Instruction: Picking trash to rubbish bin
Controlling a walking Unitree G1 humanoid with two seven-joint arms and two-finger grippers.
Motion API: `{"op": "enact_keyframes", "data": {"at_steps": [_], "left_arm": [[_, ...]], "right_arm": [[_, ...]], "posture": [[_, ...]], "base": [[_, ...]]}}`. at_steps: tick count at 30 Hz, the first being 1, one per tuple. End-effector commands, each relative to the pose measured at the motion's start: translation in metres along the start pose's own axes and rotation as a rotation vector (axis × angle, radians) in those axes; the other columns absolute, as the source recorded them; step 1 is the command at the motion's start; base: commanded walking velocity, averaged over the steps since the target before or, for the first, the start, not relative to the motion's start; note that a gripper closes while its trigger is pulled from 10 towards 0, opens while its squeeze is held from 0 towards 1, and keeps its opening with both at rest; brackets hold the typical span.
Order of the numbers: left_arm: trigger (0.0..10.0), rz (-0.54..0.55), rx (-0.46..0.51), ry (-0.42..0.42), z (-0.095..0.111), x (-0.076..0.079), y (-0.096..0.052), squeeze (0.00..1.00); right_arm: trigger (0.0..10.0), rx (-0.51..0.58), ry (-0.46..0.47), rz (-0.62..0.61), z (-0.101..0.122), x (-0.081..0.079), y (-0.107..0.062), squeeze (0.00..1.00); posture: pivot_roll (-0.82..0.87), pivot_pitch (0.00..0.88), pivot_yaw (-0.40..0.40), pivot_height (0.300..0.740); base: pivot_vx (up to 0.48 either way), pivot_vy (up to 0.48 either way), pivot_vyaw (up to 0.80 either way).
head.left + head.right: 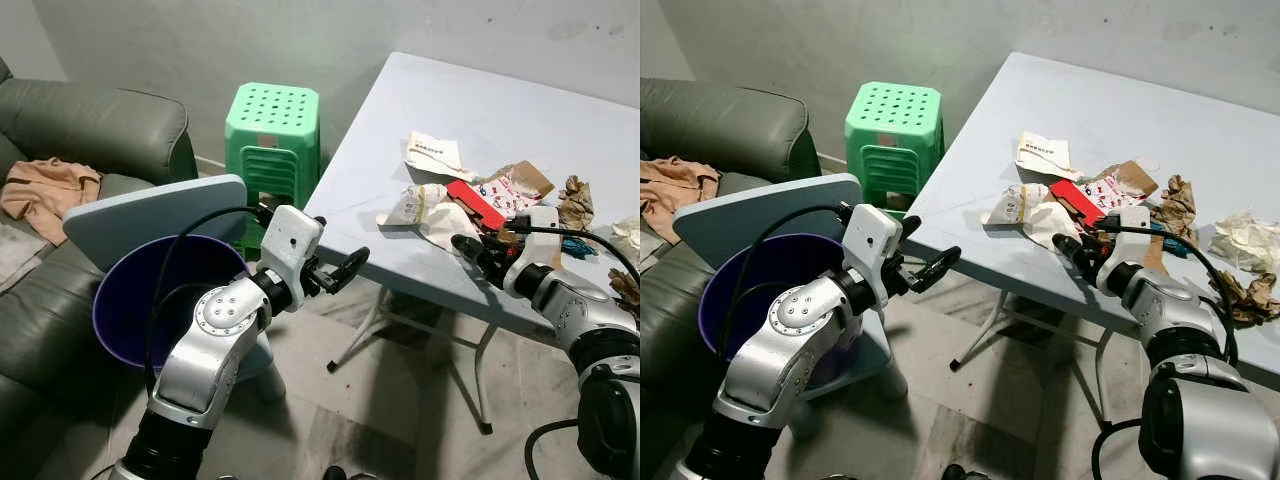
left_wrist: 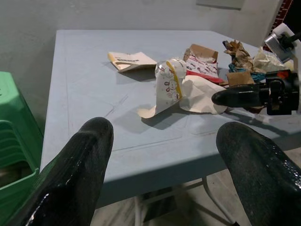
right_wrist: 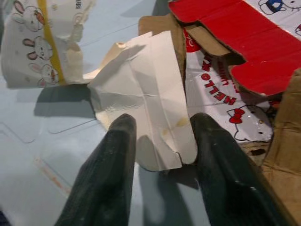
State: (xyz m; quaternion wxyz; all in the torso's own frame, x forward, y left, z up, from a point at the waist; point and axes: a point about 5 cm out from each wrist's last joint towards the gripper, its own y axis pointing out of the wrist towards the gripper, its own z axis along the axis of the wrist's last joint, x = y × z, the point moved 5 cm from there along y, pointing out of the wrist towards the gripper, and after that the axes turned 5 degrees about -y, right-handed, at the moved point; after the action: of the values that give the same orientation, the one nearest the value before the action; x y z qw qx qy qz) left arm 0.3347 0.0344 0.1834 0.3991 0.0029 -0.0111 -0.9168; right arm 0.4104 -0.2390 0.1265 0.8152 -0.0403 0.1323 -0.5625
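Note:
Trash lies on the pale blue table (image 1: 500, 110): a crushed bunny-print paper cup (image 1: 412, 203), a flat white paper scrap (image 3: 146, 89), a red carton (image 1: 474, 202), a Hello Kitty wrapper (image 3: 221, 94), a white leaflet (image 1: 432, 153) and brown paper (image 1: 575, 200). My right gripper (image 1: 468, 247) is open and low over the table's near edge, with its fingers (image 3: 110, 169) on either side of the white scrap's edge. My left gripper (image 1: 345, 270) hangs open and empty in the air off the table's left edge. The purple bin (image 1: 125, 300) stands below it, on a grey-blue chair.
A stack of green plastic stools (image 1: 272, 135) stands between the bin and the table. A grey-green sofa (image 1: 90, 125) with a peach cloth (image 1: 45, 185) is at the left. White table legs (image 1: 482, 370) stand on the marbled tile floor. More crumpled paper (image 1: 1245, 240) lies far right.

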Motion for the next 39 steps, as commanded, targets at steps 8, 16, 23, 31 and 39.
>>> {"op": "enact_keyframes", "data": {"at_steps": [8,16,23,31,39], "left_arm": [[10.0,-0.001,0.016,-0.001,0.006,0.000,0.001,0.00],[10.0,0.005,0.022,-0.002,0.008,-0.003,0.002,0.00],[10.0,0.012,0.029,-0.004,0.010,-0.006,0.003,0.00],[10.0,0.033,0.048,0.008,0.020,-0.024,0.001,0.00],[10.0,0.060,0.062,0.083,0.032,-0.049,-0.003,0.00]], "right_arm": [[0.0,0.034,0.004,-0.010,0.015,0.007,-0.004,0.00],[0.0,0.048,0.008,0.006,0.020,0.005,-0.003,0.00],[0.0,0.057,0.012,0.026,0.021,0.003,-0.003,0.00],[10.0,0.147,-0.044,0.082,0.037,-0.007,-0.001,0.00],[10.0,0.243,-0.125,0.136,0.062,-0.019,0.000,0.00]], "posture": [[0.10,0.194,-0.103,0.740],[0.10,0.183,-0.104,0.740],[0.10,0.174,-0.106,0.740],[0.10,0.154,-0.108,0.740],[0.10,0.129,-0.111,0.740]], "base": [[0.000,0.000,0.00],[0.000,0.000,0.00],[0.000,0.000,0.00],[0.000,0.000,0.00],[0.000,0.000,0.00]]}}
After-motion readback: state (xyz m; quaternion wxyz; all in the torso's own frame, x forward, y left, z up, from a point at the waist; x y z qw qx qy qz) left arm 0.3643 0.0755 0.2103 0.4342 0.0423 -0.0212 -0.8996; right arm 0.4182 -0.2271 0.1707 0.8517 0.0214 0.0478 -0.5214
